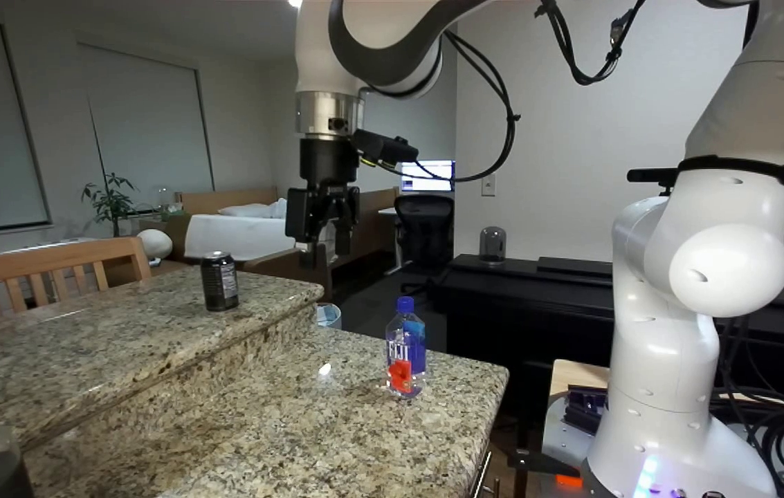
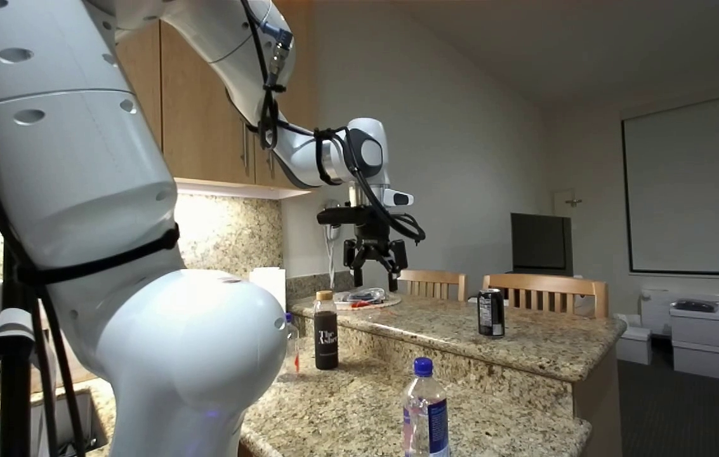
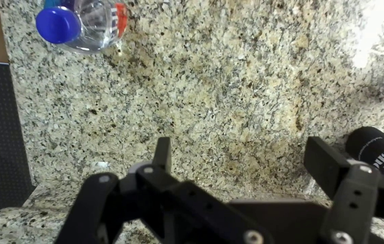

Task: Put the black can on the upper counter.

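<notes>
The black can (image 1: 219,280) stands upright on the upper counter (image 1: 108,328), near its end. It also shows in an exterior view (image 2: 491,313) on the upper counter (image 2: 422,320). The can is out of the wrist view. My gripper (image 1: 324,245) is open and empty, hanging fingers down in the air, apart from the can. It also shows in an exterior view (image 2: 375,279). In the wrist view its open fingers (image 3: 237,152) have only granite between them, and the upper counter's edge (image 3: 29,220) shows at the bottom.
The blue-capped bottle with a red label (image 1: 405,353) stands on the lower granite surface (image 1: 336,429). A dark bottle with a wooden lid (image 2: 326,336) and another clear bottle (image 2: 290,349) stand farther along it. A plate with items (image 2: 365,298) and chairs (image 2: 543,292) are behind.
</notes>
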Tool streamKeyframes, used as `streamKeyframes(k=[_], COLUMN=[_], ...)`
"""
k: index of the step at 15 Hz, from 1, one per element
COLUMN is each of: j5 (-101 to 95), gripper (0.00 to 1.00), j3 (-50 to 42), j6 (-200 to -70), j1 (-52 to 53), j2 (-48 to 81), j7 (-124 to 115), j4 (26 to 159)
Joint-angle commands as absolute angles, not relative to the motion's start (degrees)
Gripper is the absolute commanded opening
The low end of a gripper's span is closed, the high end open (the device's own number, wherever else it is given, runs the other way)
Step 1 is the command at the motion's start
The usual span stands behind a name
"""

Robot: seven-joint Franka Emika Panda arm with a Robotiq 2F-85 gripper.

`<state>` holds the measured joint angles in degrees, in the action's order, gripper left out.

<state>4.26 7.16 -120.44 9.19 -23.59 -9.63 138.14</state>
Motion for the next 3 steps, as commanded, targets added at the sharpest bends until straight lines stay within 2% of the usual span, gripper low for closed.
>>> streamKeyframes(k=[1, 3], j5=[4.6, 4.6], gripper=[1.00, 1.00], j3=[7.8, 7.8], j6=[-120.3, -120.3], j1=[8.5, 8.5], j2=[-23.6, -23.6], j7=[-9.4, -9.4], j4=[138.0, 138.0])
